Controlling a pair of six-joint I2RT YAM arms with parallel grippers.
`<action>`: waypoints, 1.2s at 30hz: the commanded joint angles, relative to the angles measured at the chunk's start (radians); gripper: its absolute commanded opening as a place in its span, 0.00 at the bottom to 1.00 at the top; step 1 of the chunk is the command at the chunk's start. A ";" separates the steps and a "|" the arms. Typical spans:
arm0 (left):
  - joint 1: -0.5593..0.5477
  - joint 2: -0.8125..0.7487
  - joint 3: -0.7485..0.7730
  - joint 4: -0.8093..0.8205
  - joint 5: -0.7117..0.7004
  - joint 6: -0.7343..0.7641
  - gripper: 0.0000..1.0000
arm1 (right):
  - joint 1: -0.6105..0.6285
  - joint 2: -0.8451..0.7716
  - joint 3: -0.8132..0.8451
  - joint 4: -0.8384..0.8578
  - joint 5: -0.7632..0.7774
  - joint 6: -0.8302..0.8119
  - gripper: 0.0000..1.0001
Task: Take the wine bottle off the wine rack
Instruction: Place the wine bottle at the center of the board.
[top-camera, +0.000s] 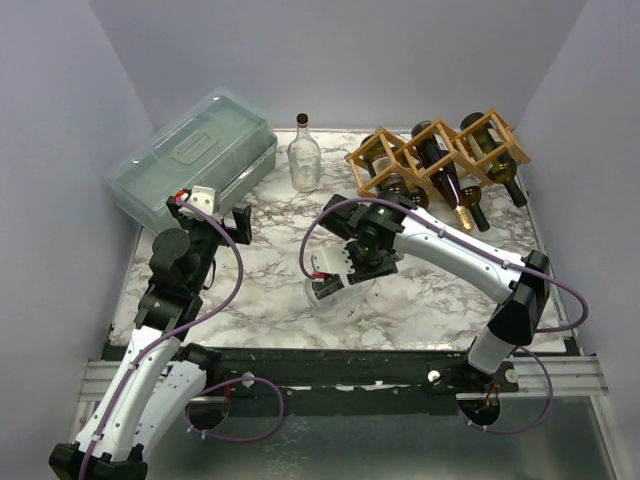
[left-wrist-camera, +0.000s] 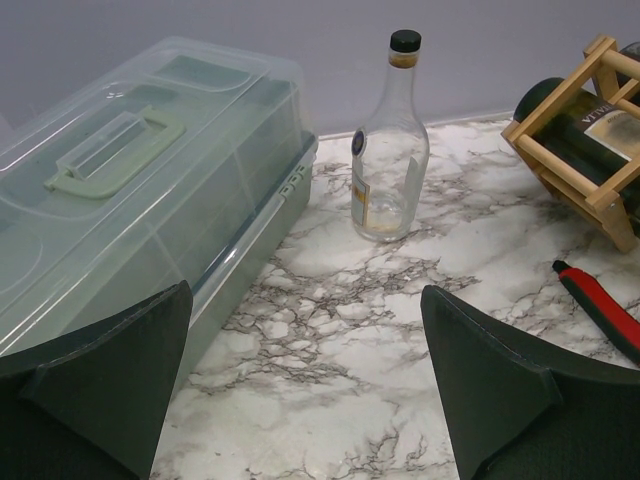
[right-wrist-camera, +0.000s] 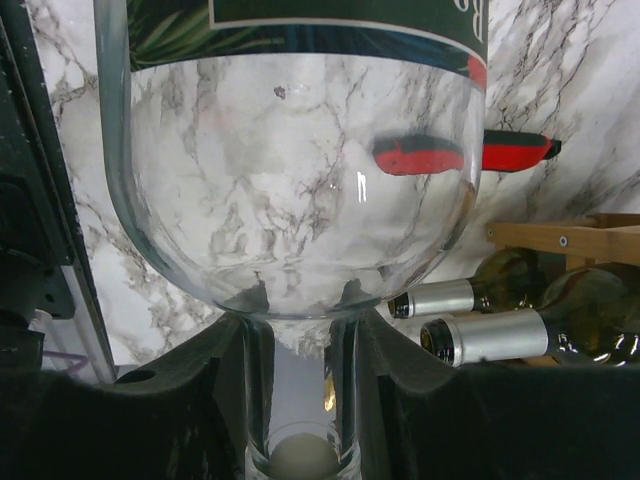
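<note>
A clear wine bottle (top-camera: 325, 290) with a dark green label lies level, low over the marble table, in front of the rack. My right gripper (top-camera: 355, 262) is shut on its neck (right-wrist-camera: 300, 390), with one black finger (right-wrist-camera: 200, 380) on each side. The wooden wine rack (top-camera: 435, 150) stands at the back right. It holds several bottles (top-camera: 440, 165) with their necks pointing towards me. The rack's corner (right-wrist-camera: 560, 235) and two silver-capped necks (right-wrist-camera: 480, 337) show in the right wrist view. My left gripper (top-camera: 225, 215) is open over bare marble, far from the rack.
A translucent green-grey lidded box (top-camera: 195, 155) sits at the back left, close to the left gripper (left-wrist-camera: 310, 385). An upright clear bottle (top-camera: 304, 155) with a black cap stands between the box and the rack. A red and black object lies on the marble in front of the rack.
</note>
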 joint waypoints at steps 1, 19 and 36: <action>-0.003 -0.009 -0.005 0.018 -0.011 0.012 0.99 | 0.016 0.000 0.035 0.026 0.126 0.007 0.00; -0.003 -0.012 -0.004 0.018 0.003 0.014 0.99 | 0.100 0.064 -0.039 0.026 0.414 -0.022 0.02; -0.003 -0.019 -0.004 0.017 0.011 0.017 0.99 | 0.150 0.130 -0.064 0.025 0.555 -0.054 0.10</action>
